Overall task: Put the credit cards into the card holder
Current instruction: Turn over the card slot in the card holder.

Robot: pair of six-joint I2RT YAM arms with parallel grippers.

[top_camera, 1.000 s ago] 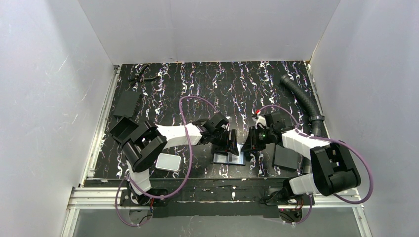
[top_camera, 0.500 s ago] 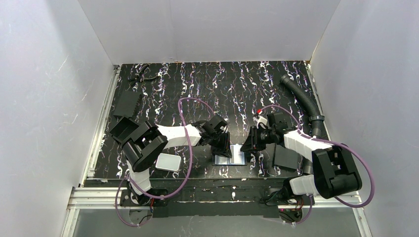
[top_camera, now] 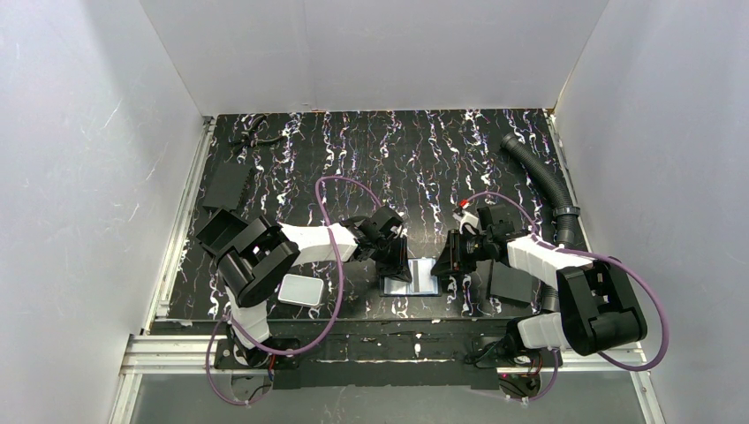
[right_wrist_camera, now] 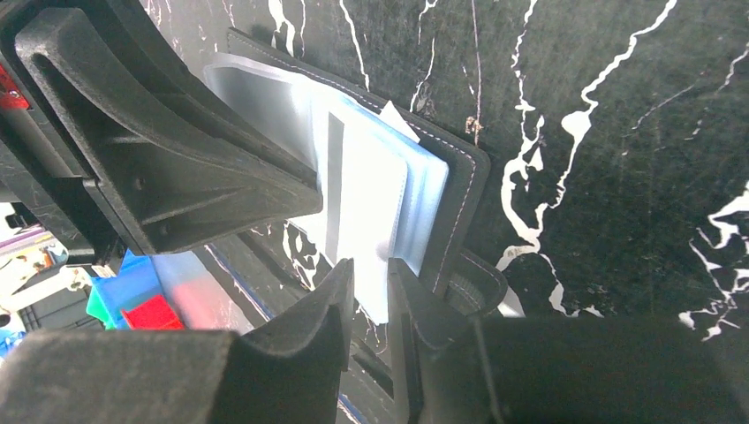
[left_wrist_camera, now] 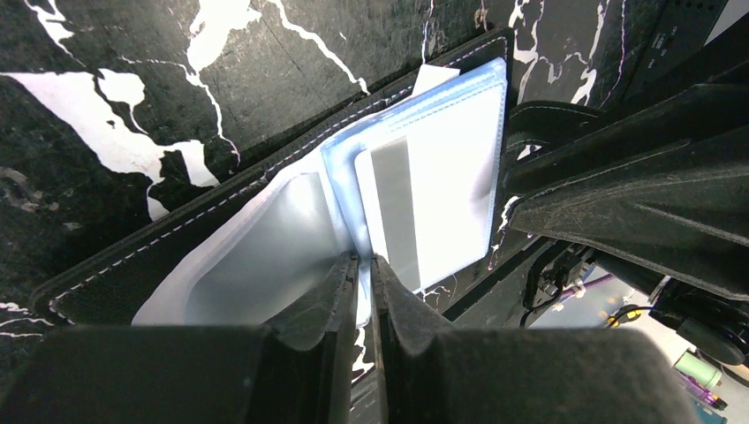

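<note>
Close to the near edge of the desk (top_camera: 371,159), about at its middle, we see the card holder (top_camera: 424,283). It lies open and flat, with one gripper at each side of it. Its cover is black with a line of white stitching along the border. Inside are clear pockets (left_wrist_camera: 265,238), grey on one half and bluish on the other.

On the bluish half lies one credit card (right_wrist_camera: 366,203), pale and almost white, with a grey stripe along one long side. Bluish pocket edges show beyond its outer side. We cannot tell how deep it sits in a pocket.

The left gripper (left_wrist_camera: 365,261) comes down at the fold of the holder. Its fingers are pressed nearly together, with the edge of a clear pocket leaf pinched between them. The right gripper (right_wrist_camera: 371,265) stands at the opposite side. Its fingers are drawn close as well, and the end of the credit card passes between them.

Towards the near left corner a white slab (top_camera: 301,290) with rounded corners lies just beside the left arm. Towards the near right corner a flat black plate (top_camera: 510,281) lies beside the right arm.

Farther away, a second black plate (top_camera: 228,185) lies by the left edge. A ribbed black hose (top_camera: 540,181) runs along the right edge towards the far right corner. A small black tool (top_camera: 250,135) lies at the far left corner; we cannot tell its kind.
</note>
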